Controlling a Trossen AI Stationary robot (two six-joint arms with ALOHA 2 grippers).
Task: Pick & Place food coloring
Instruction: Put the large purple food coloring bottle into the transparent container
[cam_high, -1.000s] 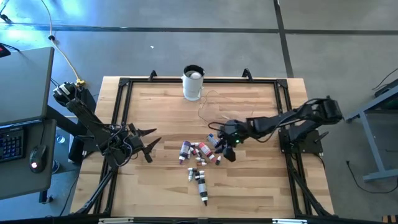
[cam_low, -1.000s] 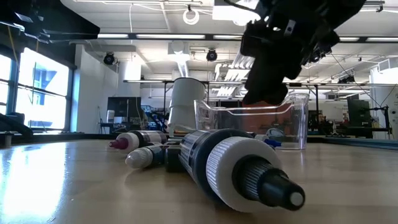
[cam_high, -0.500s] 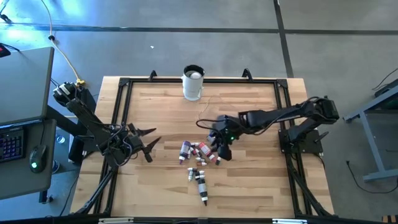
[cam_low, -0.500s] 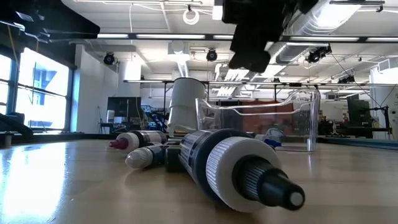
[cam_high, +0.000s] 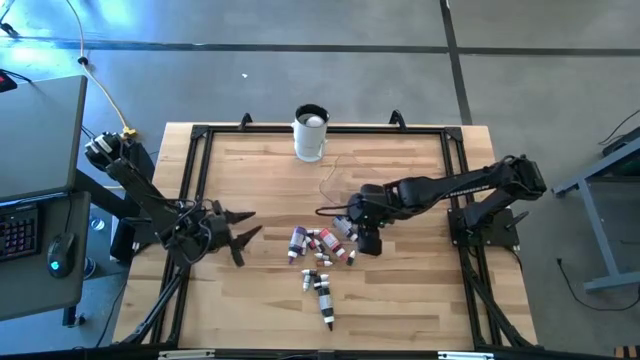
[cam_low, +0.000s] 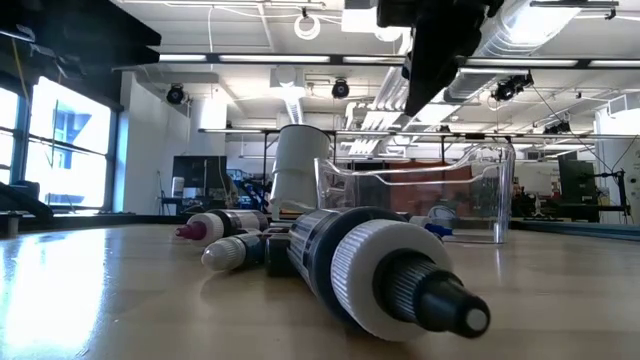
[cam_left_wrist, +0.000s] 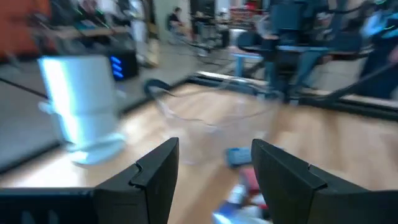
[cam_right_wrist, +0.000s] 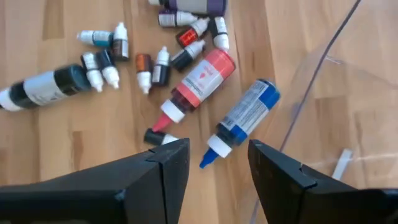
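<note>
The food coloring bottles (cam_high: 318, 247) lie scattered on their sides near the middle of the wooden table (cam_high: 400, 300), a loose cluster with a few strays trailing toward the near edge. Seen from the right wrist, a blue-labelled bottle (cam_right_wrist: 244, 121) and a red-labelled bottle (cam_right_wrist: 198, 83) lie side by side at the cluster's edge, closest to the clear bowl (cam_right_wrist: 336, 112), with the tiny bottles (cam_right_wrist: 152, 65) packed tightly beyond them.

The right gripper (cam_right_wrist: 214, 171) hovers above these two, fingers spread apart with nothing between them. The blue-labelled bottle looks like the cleanest pick: it has bare wood on its outer side, so the fingers can straddle its body across the width rather than along its length. Coming straight down should avoid nudging the red one, which lies just beside it.

The bowl's rim stands close to this bottle, so the outer finger has little room there. The white cup (cam_high: 311, 132) sits well apart at the far edge. The left gripper (cam_high: 238, 227) waits near the table's left side, fingers apart and empty, leaving open wood between it and the cluster
</note>
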